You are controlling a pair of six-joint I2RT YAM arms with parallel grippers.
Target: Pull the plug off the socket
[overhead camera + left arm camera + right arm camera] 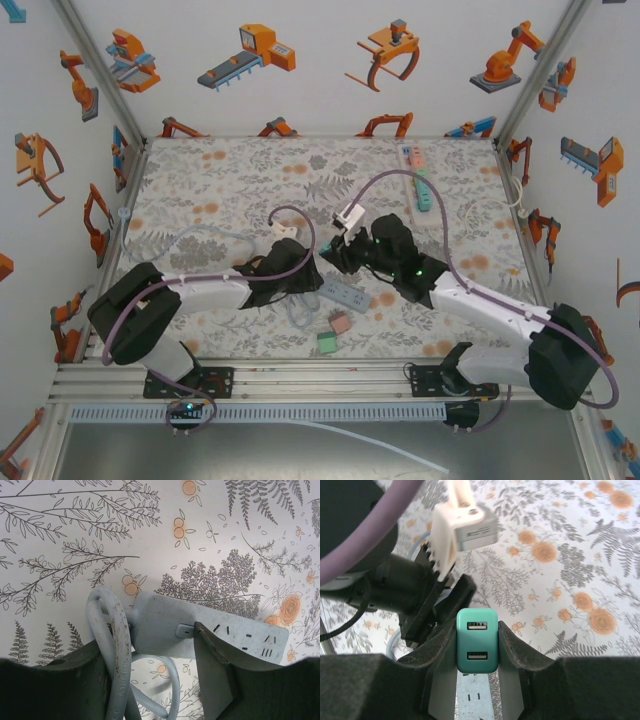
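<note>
right end effector (477, 630) clamps teal plug (477, 652), prongs hidden; left end effector (149, 641) over socket strip (162, 616), grip unclear.

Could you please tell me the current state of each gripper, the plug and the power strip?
right gripper: shut on the green plug.
green plug: both USB ports empty; its prongs have left the socket.
power strip: flat on the table, its visible slots empty.
left gripper: fingers either side of the power strip's cable end; grip cannot be told.
cable: looped between the left gripper's fingers.
</note>
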